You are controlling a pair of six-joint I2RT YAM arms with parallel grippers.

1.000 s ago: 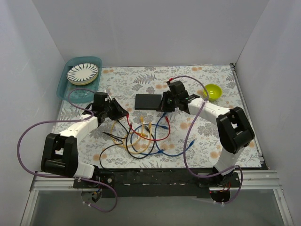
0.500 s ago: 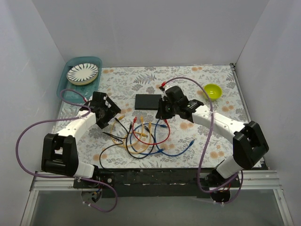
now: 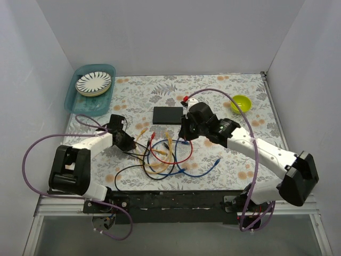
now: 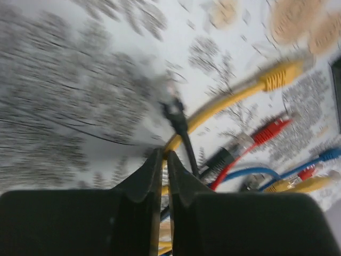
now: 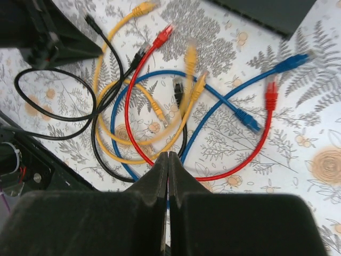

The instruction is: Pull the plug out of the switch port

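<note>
- Switch (image 3: 168, 115) lies flat on the counter (image 3: 224, 90), behind the cables.
- Left gripper (image 4: 164, 154): fingers nearly shut, still closing, tips beside a yellow cable (image 4: 229, 98).
- Loose cables (image 3: 162, 157) tangle between the 2 arms.
- Right gripper (image 5: 168, 154): closed, empty, above the tangle.

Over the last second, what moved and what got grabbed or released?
The right gripper drew back from the switch toward the near edge and now sits over the cable pile, shut on nothing. The left gripper moved toward the near edge and toward the pile, nearly shut. The left gripper released the red cable. The switch, green bowl and plate stayed put.
</note>
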